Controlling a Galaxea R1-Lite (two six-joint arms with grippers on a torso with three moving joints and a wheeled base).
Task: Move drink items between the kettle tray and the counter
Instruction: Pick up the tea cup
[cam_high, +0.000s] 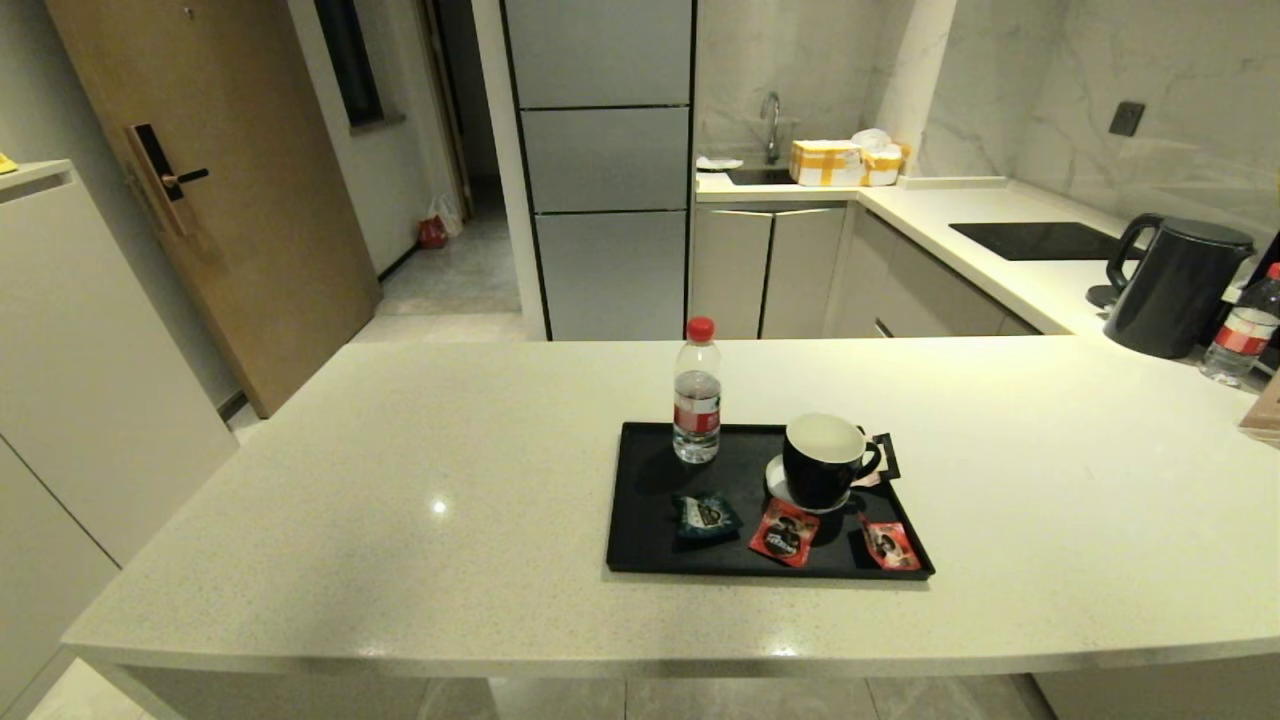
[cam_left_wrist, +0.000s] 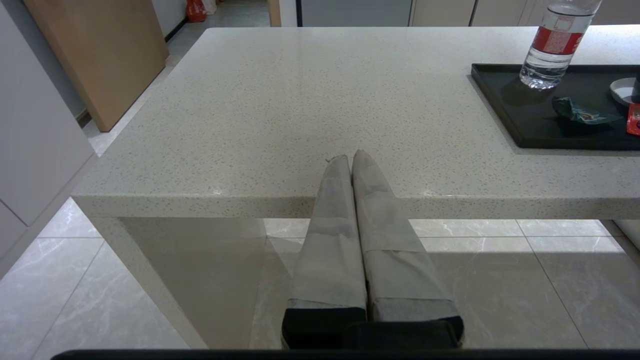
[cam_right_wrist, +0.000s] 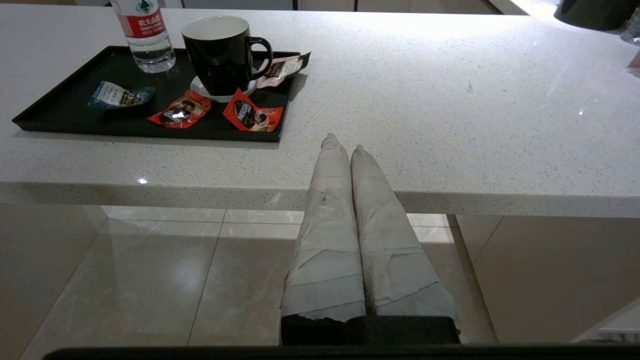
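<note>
The black mug (cam_high: 822, 459) (cam_right_wrist: 222, 52) stands on a small white saucer at the right end of the black kettle tray (cam_high: 640, 545) (cam_right_wrist: 60, 112) (cam_left_wrist: 505, 107). The teal sachet (cam_high: 704, 516) (cam_right_wrist: 120, 95) (cam_left_wrist: 580, 111) lies on the tray's left half. The tray rests on the off-white counter (cam_high: 400, 500) (cam_left_wrist: 300, 100) (cam_right_wrist: 450, 100). My left gripper (cam_left_wrist: 350, 156) is shut and empty, held low before the counter's front edge, left of the tray. My right gripper (cam_right_wrist: 344, 144) is shut and empty too, at the front edge to the tray's right. Neither arm shows in the head view.
A red-capped water bottle (cam_high: 697, 392) stands at the tray's back left. Two red sachets (cam_high: 785, 533) (cam_high: 890, 545) lie near the mug, and another packet (cam_right_wrist: 282, 70) hangs over the tray's right rim. A black kettle (cam_high: 1175, 285), a second bottle (cam_high: 1243, 330) and a cooktop (cam_high: 1040, 240) are far right.
</note>
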